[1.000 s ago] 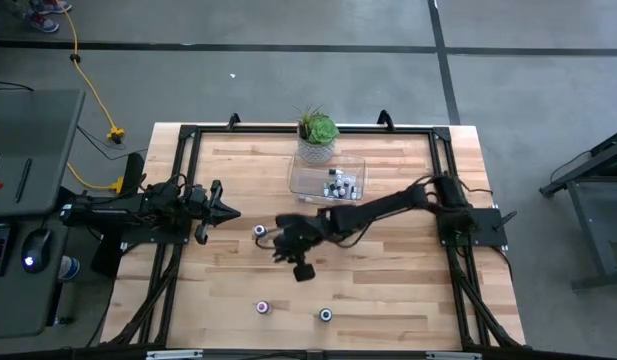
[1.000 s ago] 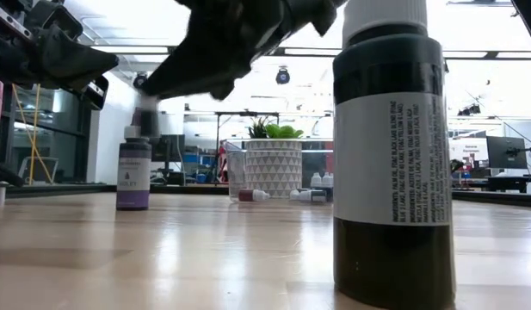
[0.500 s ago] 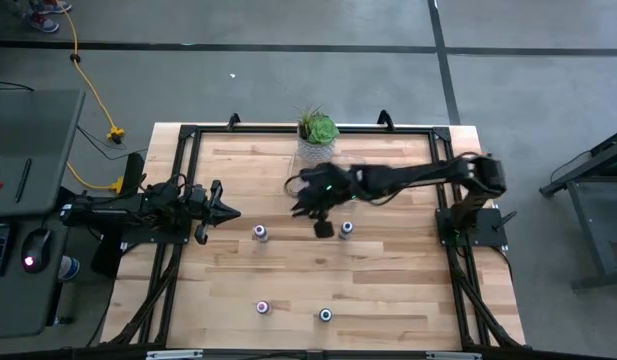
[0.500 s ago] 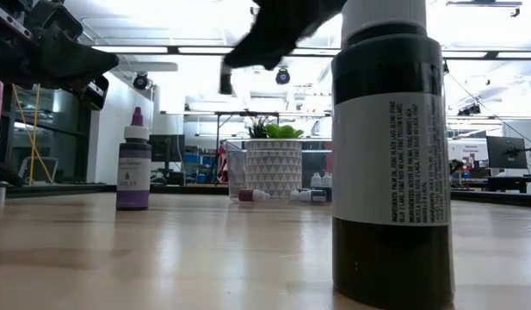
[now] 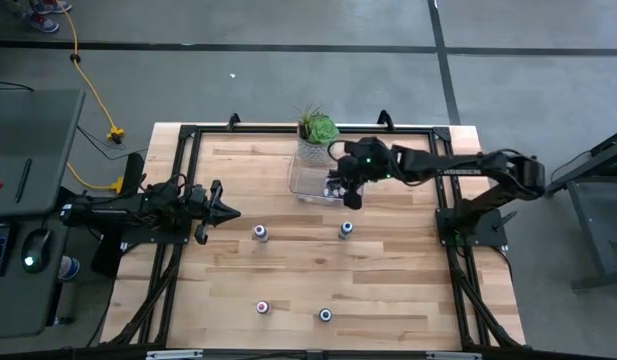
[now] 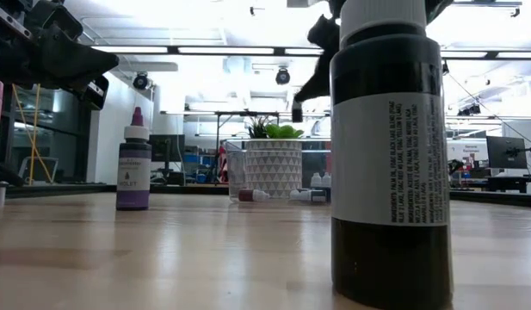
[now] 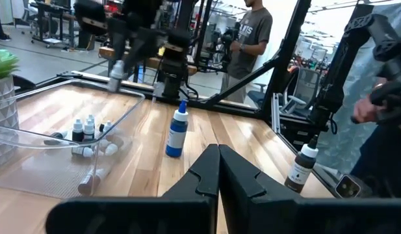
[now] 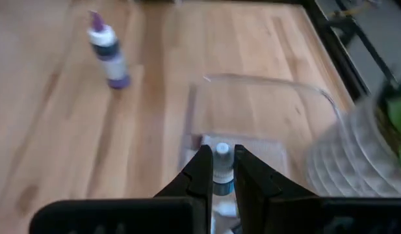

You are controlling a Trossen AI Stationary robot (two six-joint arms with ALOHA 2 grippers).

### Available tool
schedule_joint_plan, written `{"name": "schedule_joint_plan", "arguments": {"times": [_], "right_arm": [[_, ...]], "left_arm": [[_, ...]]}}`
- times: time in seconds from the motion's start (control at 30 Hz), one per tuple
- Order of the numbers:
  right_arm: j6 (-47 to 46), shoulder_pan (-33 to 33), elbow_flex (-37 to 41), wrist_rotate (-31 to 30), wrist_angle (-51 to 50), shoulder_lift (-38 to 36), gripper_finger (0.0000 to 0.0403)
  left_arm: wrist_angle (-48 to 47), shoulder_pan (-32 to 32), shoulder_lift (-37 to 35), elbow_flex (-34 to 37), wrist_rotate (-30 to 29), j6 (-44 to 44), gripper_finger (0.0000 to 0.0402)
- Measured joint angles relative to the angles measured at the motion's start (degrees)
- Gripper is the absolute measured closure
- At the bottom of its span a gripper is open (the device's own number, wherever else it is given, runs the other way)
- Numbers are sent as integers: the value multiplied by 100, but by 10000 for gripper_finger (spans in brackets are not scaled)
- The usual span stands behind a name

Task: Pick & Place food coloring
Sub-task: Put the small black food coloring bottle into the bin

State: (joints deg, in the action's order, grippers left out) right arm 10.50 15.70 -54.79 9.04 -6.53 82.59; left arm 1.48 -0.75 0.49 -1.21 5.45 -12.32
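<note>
The right tool [image 5: 352,196] hangs above the clear tray [image 5: 300,183], its two fingers [image 8: 201,170] clenched on a small white-capped food coloring bottle [image 8: 221,170] that stands upright between them. Below the tool, several tiny bottles [image 7: 85,130] lie and stand inside the tray, with the potted plant [image 5: 316,134] just beyond it. Farther out on the counter [image 5: 388,280] stand a purple bottle [image 8: 108,53], a blue bottle [image 7: 178,130], a red-topped bottle [image 5: 261,307] and a dark bottle [image 6: 388,155], each well apart. The left tool [image 7: 217,170] waits at the counter's left edge with its fingers pressed together, grasping nothing.
</note>
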Motion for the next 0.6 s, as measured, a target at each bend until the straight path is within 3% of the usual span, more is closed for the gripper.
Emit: {"name": "schedule_joint_plan", "arguments": {"times": [0.3,0.6], "right_arm": [[-149,805,285,36,228,168,370],[-501,1107,260,260,490,975,370]], "left_arm": [[2,0,2,-1,-1,0,401],[0,0,2,0,0,0,401]]}}
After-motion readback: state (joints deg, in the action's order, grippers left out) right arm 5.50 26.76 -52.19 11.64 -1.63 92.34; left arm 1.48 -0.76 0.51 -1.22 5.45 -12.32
